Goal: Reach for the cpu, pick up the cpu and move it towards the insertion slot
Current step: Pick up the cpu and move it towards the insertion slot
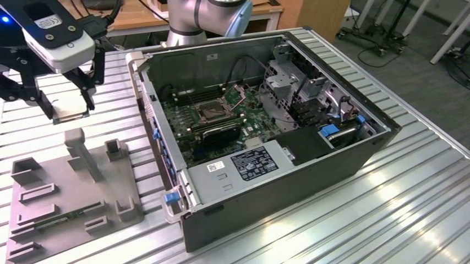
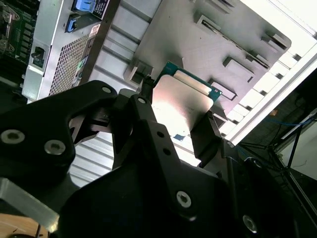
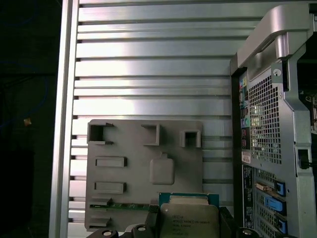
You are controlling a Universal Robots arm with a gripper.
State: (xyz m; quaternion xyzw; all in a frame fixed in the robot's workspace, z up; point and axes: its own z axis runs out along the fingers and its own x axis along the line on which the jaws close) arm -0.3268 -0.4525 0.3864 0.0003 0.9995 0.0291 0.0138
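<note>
While hovering above the slatted table (image 1: 411, 220), the gripper (image 1: 72, 113) is clamping the cpu (image 2: 181, 101) between its closed-in fingers (image 2: 205, 134); it is hanging over the grey tray (image 3: 129, 163), well apart from the insertion slot (image 1: 208, 111) inside the open computer case (image 1: 294, 181).

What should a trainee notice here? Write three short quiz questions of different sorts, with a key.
1. True or false: the cpu lies in the grey tray.
2. The gripper hangs: A) over the insertion slot; B) above the table, beside the computer case, on the exterior view's left.
3. What green part lies in the tray?

Key: 1 false, the gripper holds it above the tray; 2 B; 3 the memory stick.
</note>
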